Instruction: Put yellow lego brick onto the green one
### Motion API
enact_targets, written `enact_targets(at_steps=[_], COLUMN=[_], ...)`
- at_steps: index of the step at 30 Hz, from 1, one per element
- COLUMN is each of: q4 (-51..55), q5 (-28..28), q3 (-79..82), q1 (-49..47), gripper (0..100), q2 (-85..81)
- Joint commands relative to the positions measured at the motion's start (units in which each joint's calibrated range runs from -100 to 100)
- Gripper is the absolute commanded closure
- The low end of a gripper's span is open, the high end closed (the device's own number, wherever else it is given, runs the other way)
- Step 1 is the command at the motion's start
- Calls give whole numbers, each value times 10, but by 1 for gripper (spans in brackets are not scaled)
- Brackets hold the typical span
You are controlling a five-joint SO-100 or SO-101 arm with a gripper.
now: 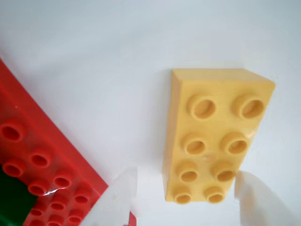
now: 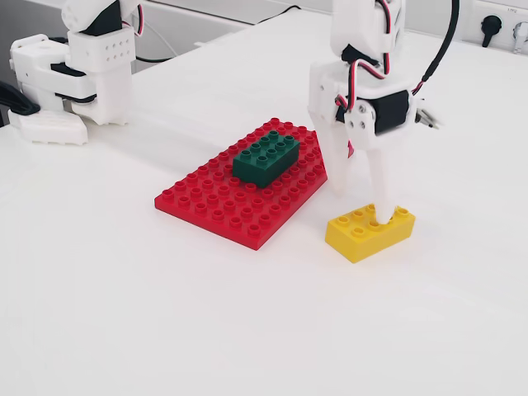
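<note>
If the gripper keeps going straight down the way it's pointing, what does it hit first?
Probably the bright yellow studded plastic brick: the gripper points down with its white fingers straddling one end, so they likely slide past its sides to the white table.

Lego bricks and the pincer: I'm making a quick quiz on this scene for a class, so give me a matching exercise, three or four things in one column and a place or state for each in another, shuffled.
Things:
1. yellow lego brick
2. green brick
3. red baseplate
4. pincer

Places or states:
A. sits on top of the studded plate
B. lies flat on the white table, carrying another brick
C. open, fingers either side of one end of a brick
D. lies on the bare table beside the plate, studs up

Pairs: 1-D, 2-A, 3-B, 4-C
</note>
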Motion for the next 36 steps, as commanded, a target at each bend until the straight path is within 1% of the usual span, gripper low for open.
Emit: enact_targets(at_steps=[1, 7, 21, 36], q4=[-3, -2, 5, -4], q5=[3, 14, 15, 9], q3=[-15, -15, -7, 2], q1=[3, 14, 28, 0], gripper=[78, 78, 79, 79], q2=[2, 7, 10, 18])
